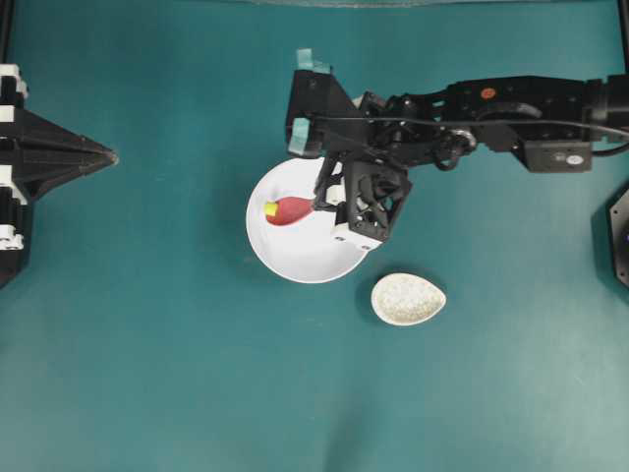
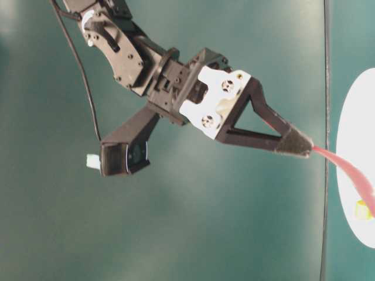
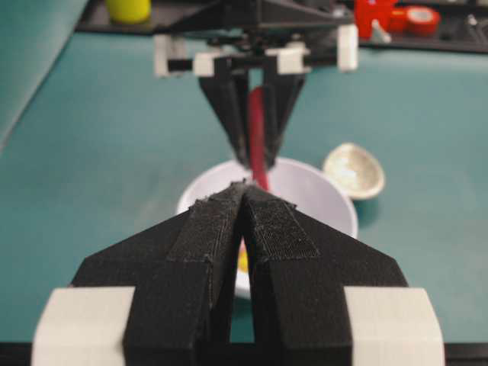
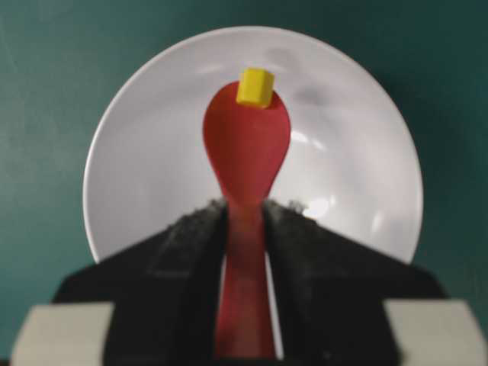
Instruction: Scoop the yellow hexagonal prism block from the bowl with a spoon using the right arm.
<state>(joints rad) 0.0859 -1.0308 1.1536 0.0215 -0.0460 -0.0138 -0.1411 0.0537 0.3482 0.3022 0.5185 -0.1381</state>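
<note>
The white bowl (image 1: pixel 295 254) (image 4: pixel 145 160) sits mid-table. My right gripper (image 1: pixel 319 204) (image 4: pixel 245 207) hangs over its right side, shut on the handle of the red spoon (image 1: pixel 291 210) (image 4: pixel 248 145). The scoop points left, down into the bowl. At the scoop's far tip lies the yellow hexagonal prism block (image 1: pixel 270 208) (image 4: pixel 255 86); it rests on the scoop. From table level the spoon (image 2: pixel 345 167) slopes down from the fingertips (image 2: pixel 296 144) toward the block (image 2: pixel 363 209). My left gripper (image 1: pixel 110 155) (image 3: pixel 245 187) is shut and empty at the far left, facing the bowl (image 3: pixel 324 200).
A speckled beige spoon rest (image 1: pixel 408 299) (image 3: pixel 353 169) lies just right of and in front of the bowl. The right arm (image 1: pixel 491 113) stretches in from the right edge. Beyond the table's right edge, a yellow object (image 3: pixel 128 9) and red items (image 3: pixel 377 15) stand on a dark ledge.
</note>
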